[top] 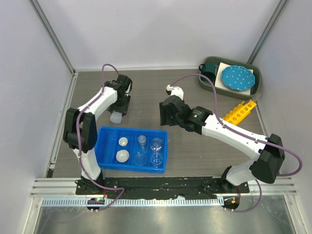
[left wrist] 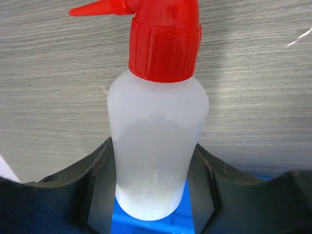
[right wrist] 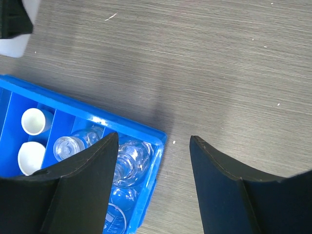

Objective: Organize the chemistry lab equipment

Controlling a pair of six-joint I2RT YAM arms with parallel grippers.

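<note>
The white squeeze bottle [left wrist: 156, 141] with its red nozzle cap [left wrist: 165, 41] is held above the table just behind the blue bin [top: 131, 129]. My left gripper [left wrist: 153, 148] is shut on the bottle's body, one finger against each side; from above the bottle [top: 116, 117] shows under the left gripper [top: 120, 108]. The bin holds two small white dishes [top: 123, 142], a small beaker [top: 142, 141], a flask [top: 156, 144] and other clear glassware. My right gripper [top: 165, 114] hovers open and empty over the bin's far right corner [right wrist: 158, 134]. The yellow tube rack [top: 239, 111] lies at the right.
A grey-green tray [top: 257, 80] at the back right holds a teal mug [top: 209, 68] and a blue dotted plate [top: 237, 78]. Walls enclose the table at left, back and right. In the right wrist view the bin's dishes [right wrist: 34, 121] and glassware [right wrist: 129, 163] show below.
</note>
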